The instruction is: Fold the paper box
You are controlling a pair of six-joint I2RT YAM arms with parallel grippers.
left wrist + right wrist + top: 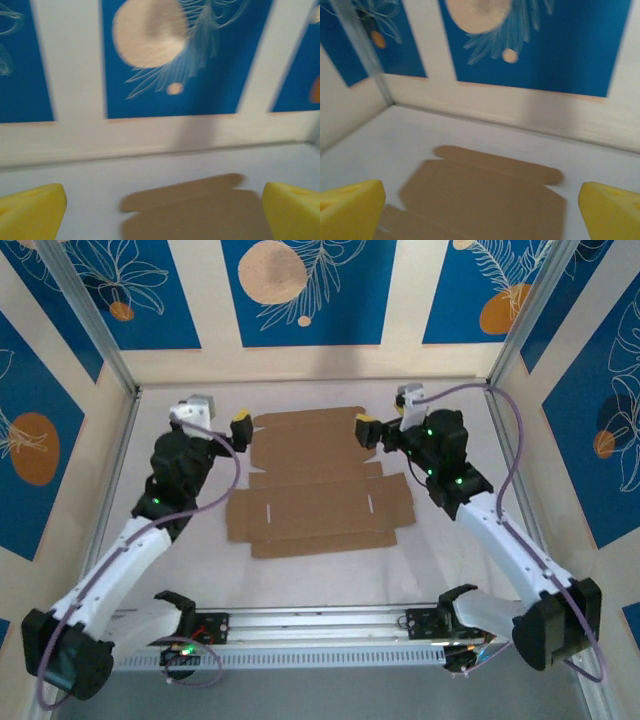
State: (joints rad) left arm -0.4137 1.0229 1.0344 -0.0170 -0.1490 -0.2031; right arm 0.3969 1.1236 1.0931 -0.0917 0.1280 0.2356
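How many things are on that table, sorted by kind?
Brown cardboard sheet, lying flat (paper box): 1
Robot arms (left arm, right arm): 2
Yellow-tipped claws, both open (left claw, right claw): 2
Total: 5

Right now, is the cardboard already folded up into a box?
No, the paper box lies flat and unfolded on the table.

Paper box: plain brown. Left fingertips, right fingertips: yellow. Walls: blue panels, white leaf outlines, orange and tan discs, cream bands. Table: off-white. Cables: purple.
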